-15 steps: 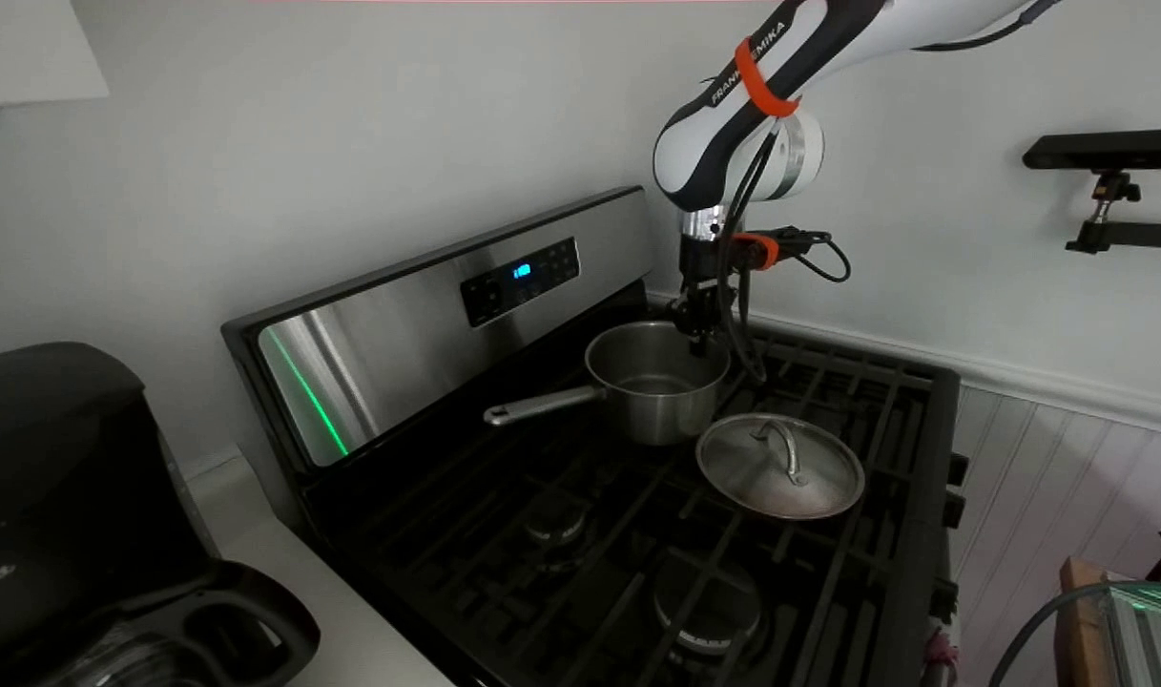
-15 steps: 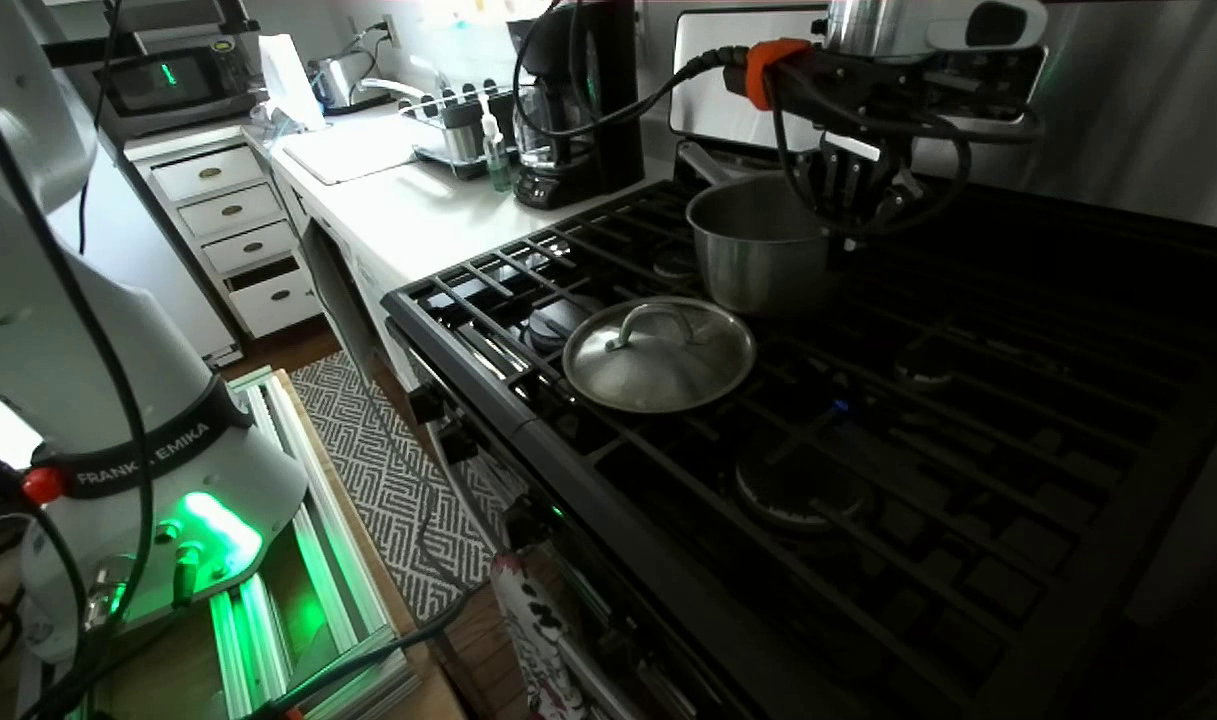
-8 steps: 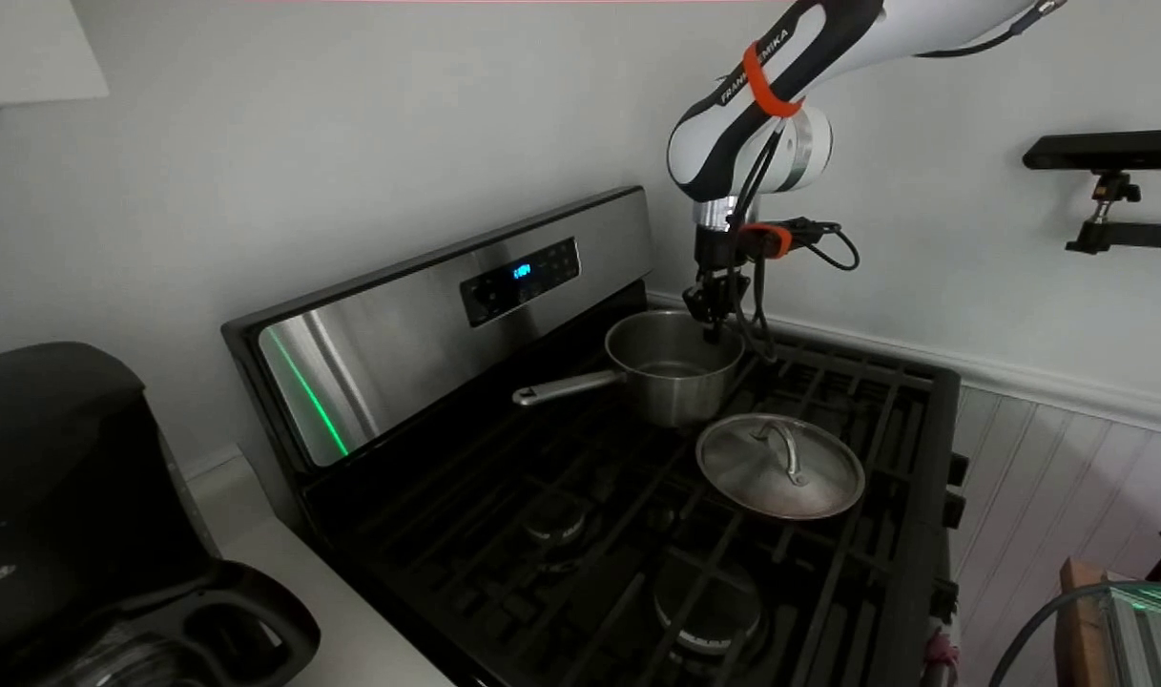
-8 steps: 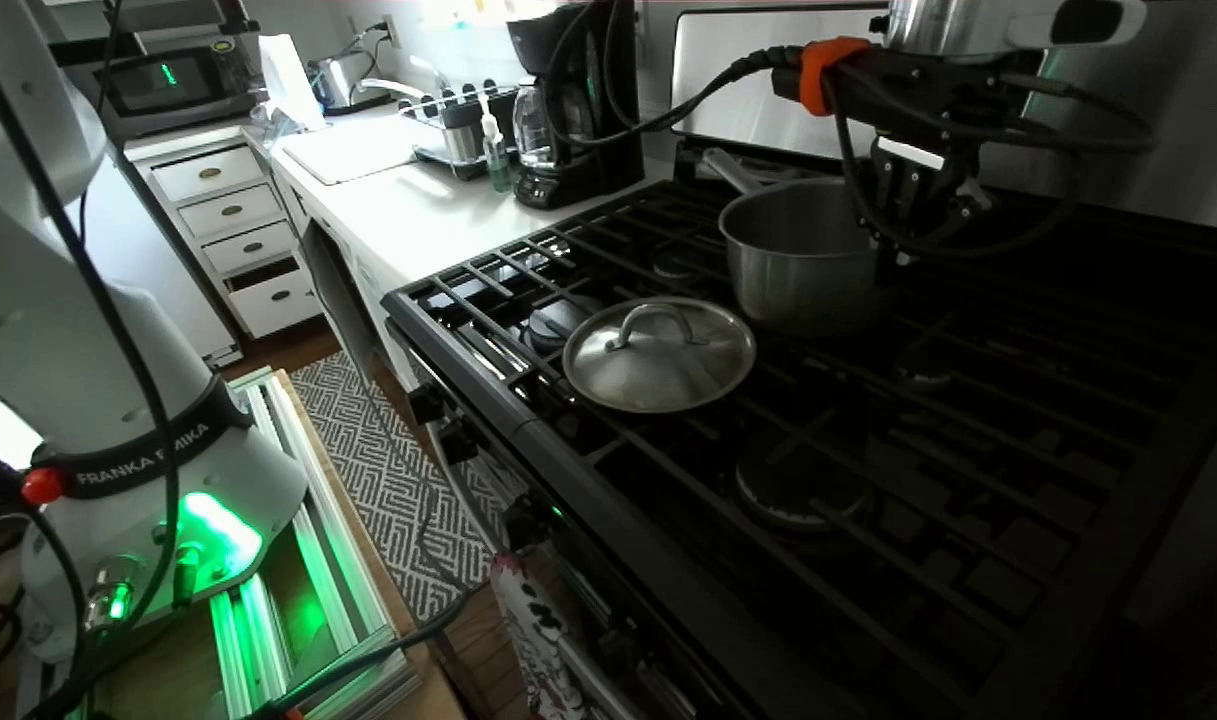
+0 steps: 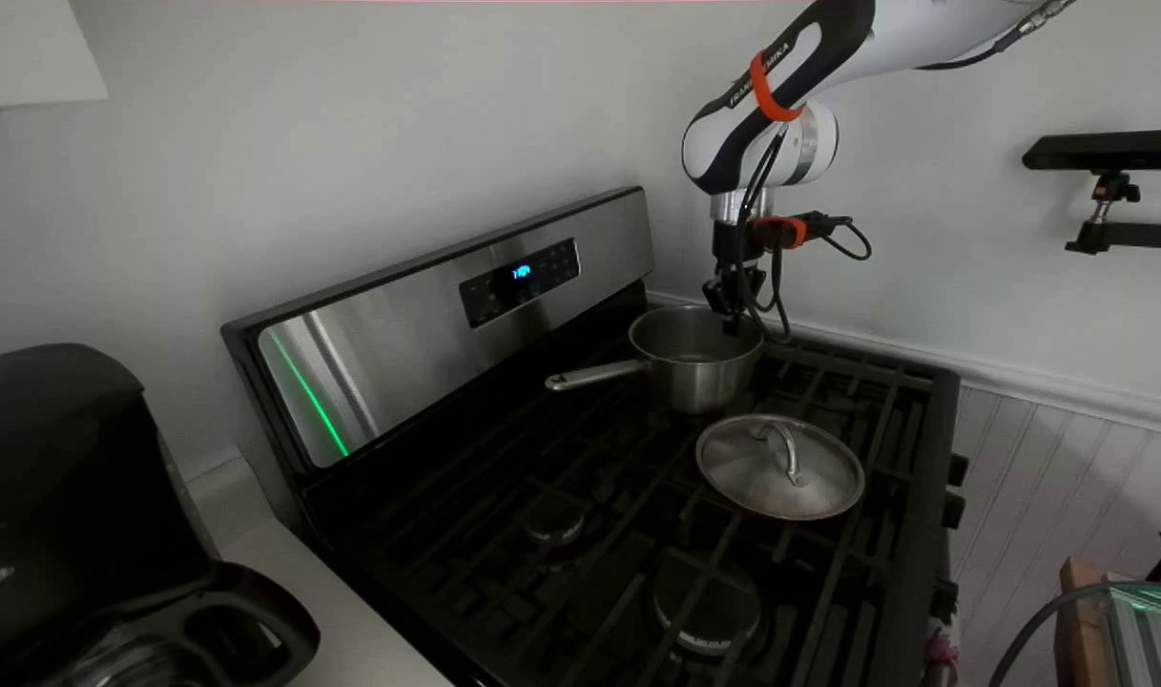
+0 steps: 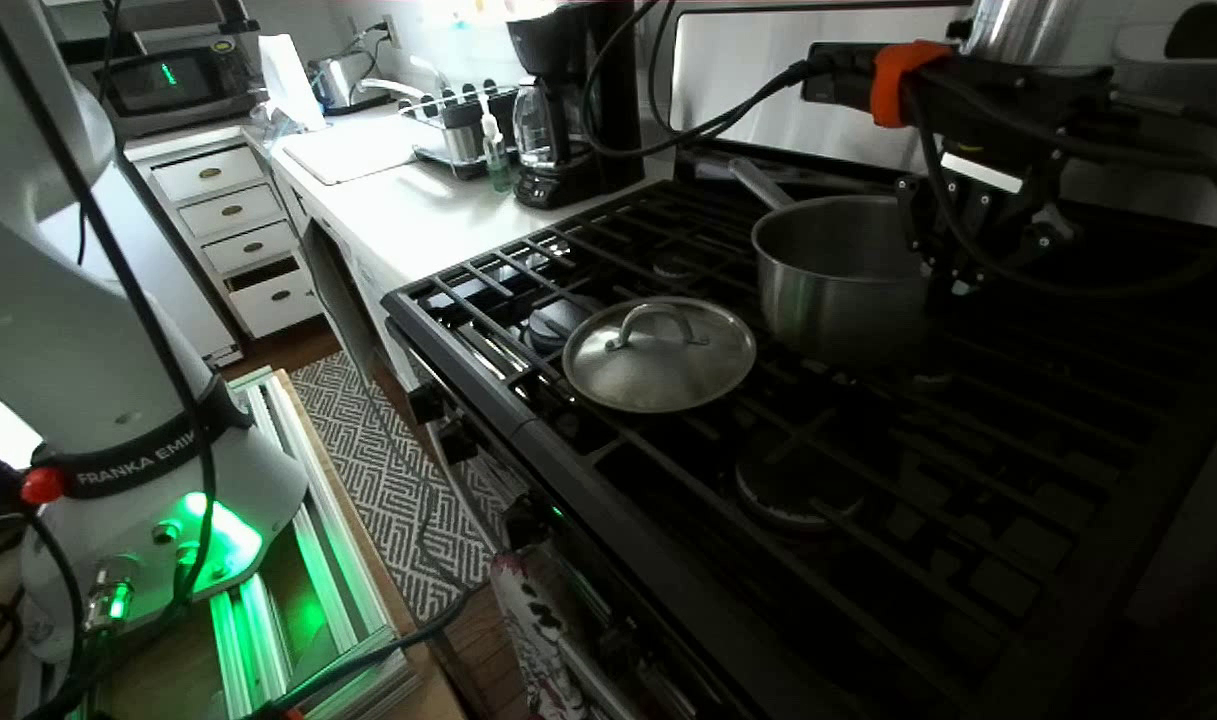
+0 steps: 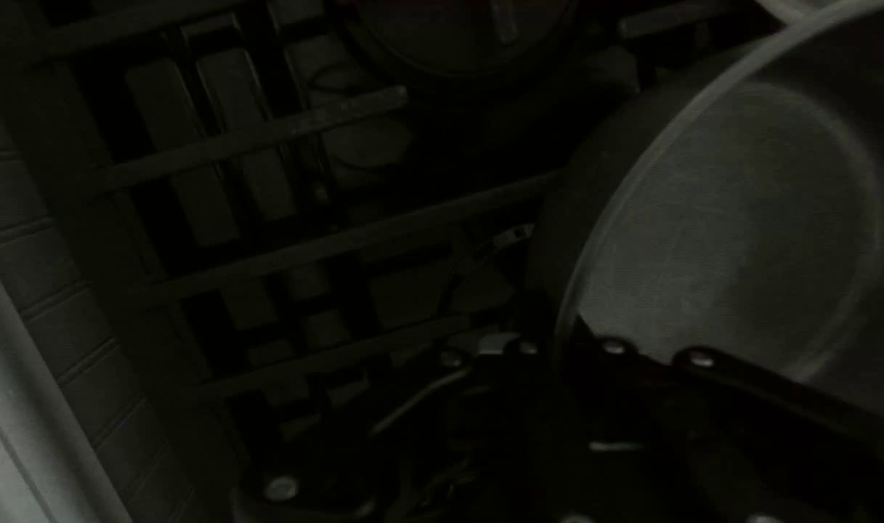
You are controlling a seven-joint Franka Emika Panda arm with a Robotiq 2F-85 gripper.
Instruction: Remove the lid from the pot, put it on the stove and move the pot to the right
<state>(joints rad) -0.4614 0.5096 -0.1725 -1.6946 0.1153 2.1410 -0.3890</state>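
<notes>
The pot [image 5: 699, 382] is an uncovered steel saucepan over the back part of the stove [image 5: 399, 348]. It also shows in an exterior view [image 6: 838, 315]. Its long handle points away from my gripper. My gripper [image 5: 733, 322] is shut on the pot's rim, one finger inside and one outside. In the wrist view the rim runs between the fingertips of the gripper [image 7: 561, 350], beside the pot's inside [image 7: 674, 247]. That view is very dark. Whether the pot touches the grates, I cannot tell. The lid [image 5: 766, 474] lies handle up on the grates in front of the pot, apart from it.
A black coffee maker [image 5: 55, 496] stands on the counter beside the stove. The raised back panel [image 5: 609, 248] runs behind the pot. The wall [image 5: 885, 315] borders the stove's far side. A patterned towel [image 6: 548, 640] hangs at the stove's front.
My gripper and the pot have moved together to the right in both exterior views, along the back panel. The lid has stayed in place.
</notes>
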